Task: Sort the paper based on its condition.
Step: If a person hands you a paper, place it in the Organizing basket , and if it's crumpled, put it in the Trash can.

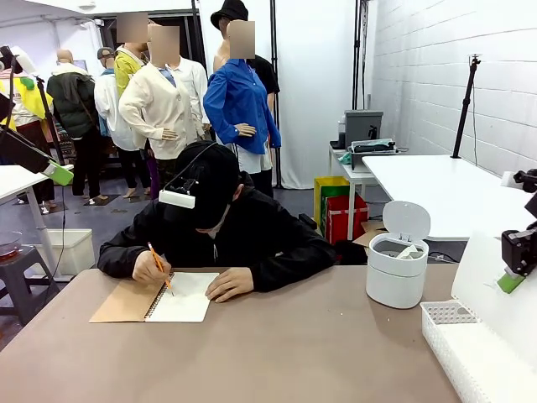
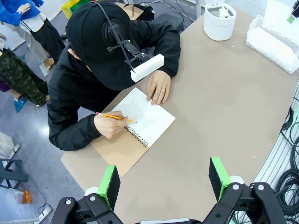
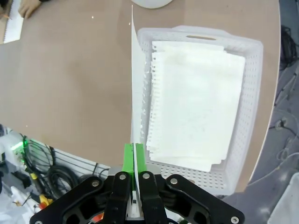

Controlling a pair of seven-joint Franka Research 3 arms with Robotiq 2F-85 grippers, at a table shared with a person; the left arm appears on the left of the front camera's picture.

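Right wrist view: right gripper [image 3: 134, 154] pinches a smooth sheet [image 3: 135, 88] edge-on above the white basket [image 3: 252, 56], which already holds flat sheets [image 3: 194, 107]. Release remains. Left gripper [image 2: 163, 179] jaws apart, empty, above the table.

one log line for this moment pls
right gripper: shut on paper sheet, above white basket of stacked sheets | left gripper: open, hovering | person: writing in notebook
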